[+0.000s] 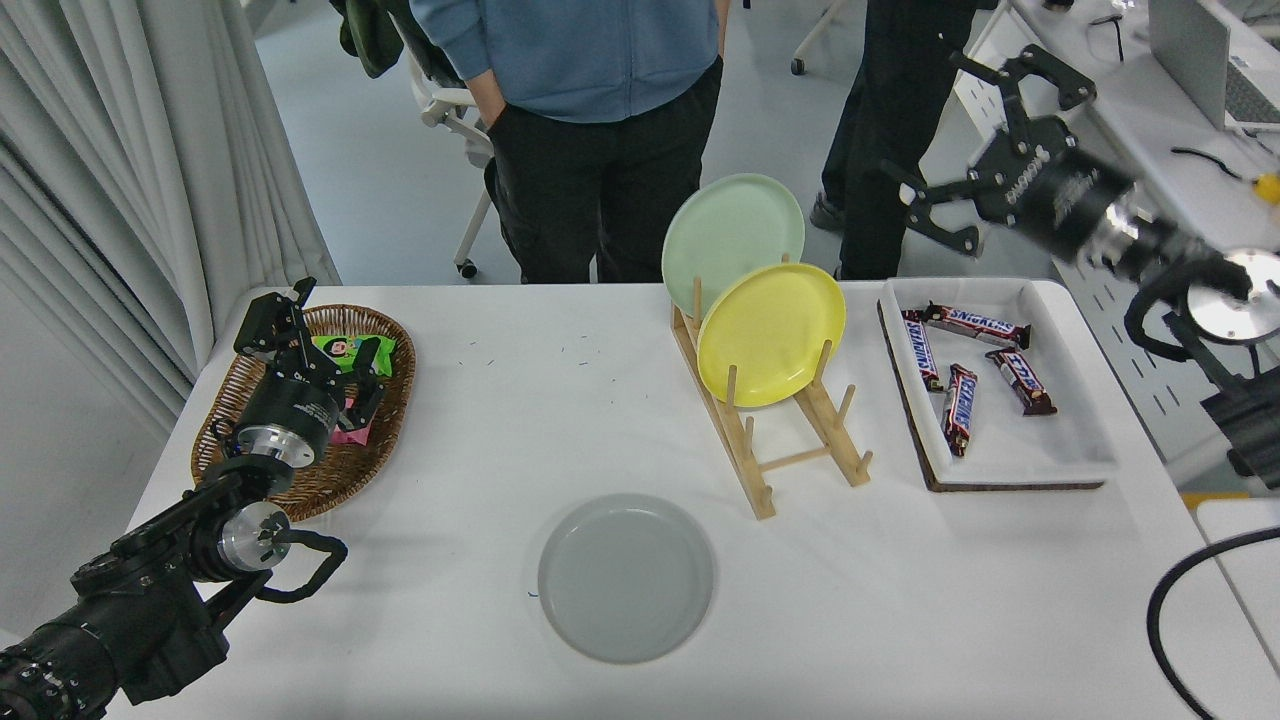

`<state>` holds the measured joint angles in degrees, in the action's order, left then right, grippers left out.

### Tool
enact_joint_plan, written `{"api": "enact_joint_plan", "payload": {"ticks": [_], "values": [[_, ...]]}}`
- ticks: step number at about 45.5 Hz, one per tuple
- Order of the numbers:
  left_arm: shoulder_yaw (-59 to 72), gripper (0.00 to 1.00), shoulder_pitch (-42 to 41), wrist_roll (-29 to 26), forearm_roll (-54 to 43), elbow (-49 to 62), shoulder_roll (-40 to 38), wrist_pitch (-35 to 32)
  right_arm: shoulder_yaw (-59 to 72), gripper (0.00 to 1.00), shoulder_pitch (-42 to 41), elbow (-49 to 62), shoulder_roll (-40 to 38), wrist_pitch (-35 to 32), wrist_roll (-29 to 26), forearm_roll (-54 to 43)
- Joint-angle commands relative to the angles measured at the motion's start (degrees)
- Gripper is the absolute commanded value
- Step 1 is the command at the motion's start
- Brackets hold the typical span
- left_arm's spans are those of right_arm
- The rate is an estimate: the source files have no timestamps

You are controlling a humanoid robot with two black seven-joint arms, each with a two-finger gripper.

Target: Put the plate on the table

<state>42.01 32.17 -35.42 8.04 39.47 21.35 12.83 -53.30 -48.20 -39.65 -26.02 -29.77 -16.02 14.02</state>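
Plate (626, 577) flat on table (500, 400); bars (960, 405) read "SNICKERS".

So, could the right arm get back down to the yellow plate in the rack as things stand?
Probably yes. The right gripper hangs open, raised beyond the table's far right corner, and nothing stands between it and the yellow plate, which leans frontmost in the wooden rack.

From my remote station, I see a wooden rack (790, 440) holding a yellow plate (772, 333) and a pale green plate (725, 232) upright, chocolate bars (960, 405) in a white tray (1050, 462), a wicker basket (385, 425) of snacks, and two people (590, 120) standing beyond.
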Motion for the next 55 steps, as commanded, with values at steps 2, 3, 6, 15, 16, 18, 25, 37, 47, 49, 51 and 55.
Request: {"api": "enact_joint_plan", "payload": {"ticks": [2,3,6,15,16,18,25,37,47,49,51,55], "values": [[0.0,1.00,0.0,0.0,0.0,0.0,0.0,0.0,-2.7,0.99,9.2,2.2,1.2,-3.1,0.2,-0.7],[0.0,1.00,0.0,0.0,0.0,0.0,0.0,0.0,-2.7,0.99,9.9,1.7,1.2,-3.3,0.3,-0.7],[0.0,1.00,0.0,0.0,0.0,0.0,0.0,0.0,-3.7,0.99,11.9,-0.6,1.1,-3.9,0.5,-0.6],[0.0,1.00,0.0,0.0,0.0,0.0,0.0,0.0,-8.3,0.99,16.5,-3.5,1.0,-3.8,0.5,0.0],[0.0,1.00,0.0,0.0,0.0,0.0,0.0,0.0,-8.4,0.99,16.6,-3.2,1.2,-3.8,0.5,0.0],[0.0,1.00,0.0,0.0,0.0,0.0,0.0,0.0,-8.6,0.99,17.0,-2.6,2.2,-3.5,0.5,0.2],[0.0,1.00,0.0,0.0,0.0,0.0,0.0,0.0,-9.2,0.99,18.5,4.7,4.0,-3.4,0.4,0.5],[0.0,1.00,0.0,0.0,0.0,0.0,0.0,0.0,-13.0,0.99,12.1,18.3,8.6,-3.2,0.5,2.2],[0.0,1.00,0.0,0.0,0.0,0.0,0.0,0.0,-13.8,0.99,11.3,23.6,10.7,-3.3,0.6,2.2],[0.0,1.00,0.0,0.0,0.0,0.0,0.0,0.0,-14.2,0.99,10.6,24.8,11.3,-3.4,0.5,2.2],[0.0,1.00,0.0,0.0,0.0,0.0,0.0,0.0,-14.2,0.99,10.3,25.5,11.8,-3.4,0.5,2.2],[0.0,1.00,0.0,0.0,0.0,0.0,0.0,0.0,-14.2,0.99,10.2,25.7,12.3,-3.4,0.5,2.2]]}}
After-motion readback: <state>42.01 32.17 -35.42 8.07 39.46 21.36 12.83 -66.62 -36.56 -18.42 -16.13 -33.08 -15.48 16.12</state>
